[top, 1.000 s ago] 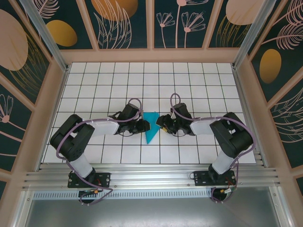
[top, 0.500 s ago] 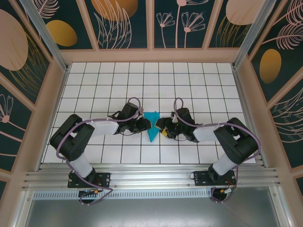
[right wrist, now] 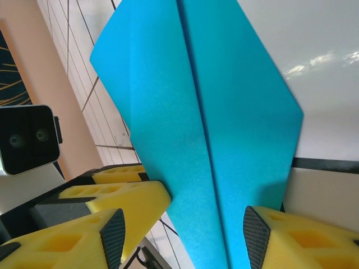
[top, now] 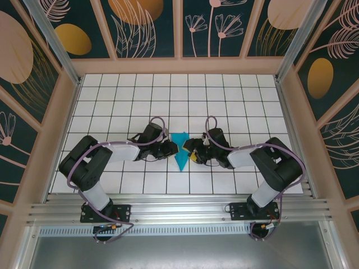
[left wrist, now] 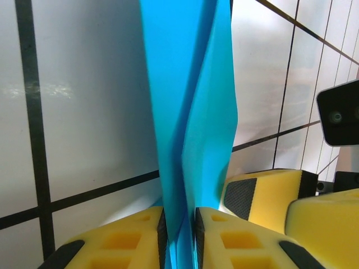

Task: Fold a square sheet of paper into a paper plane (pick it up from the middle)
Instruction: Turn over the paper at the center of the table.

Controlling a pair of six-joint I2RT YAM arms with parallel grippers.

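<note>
— Teal paper [top: 180, 150], creased down the middle. Where does it sit against the left end effector [left wrist: 179, 218]?
— Right between its yellow pads [left wrist: 137, 232]. They are pressed together on the fold, and the paper runs away from them as a narrow strip with one sharp crease.
— And the right end effector [right wrist: 185, 224]?
— It stands with its yellow fingers [right wrist: 280, 238] apart, one on each side of the paper. The paper spreads out ahead of them in two flat wings that meet at the centre crease. I cannot tell whether either finger touches the paper.
— How close are the two end effectors?
— Near. From the left wrist, a yellow finger of the right one shows just beside the left one's own pads, on the other side of the paper.
— Edges?
— The paper's outer edges are straight and clean. From above it is wide on the far side of the end effectors and comes to a point on the near side.
— Room to move?
— White tiles of the worktop [top: 224, 95] lie beyond both end effectors up to the far wall [top: 179, 66], and out to either side.
</note>
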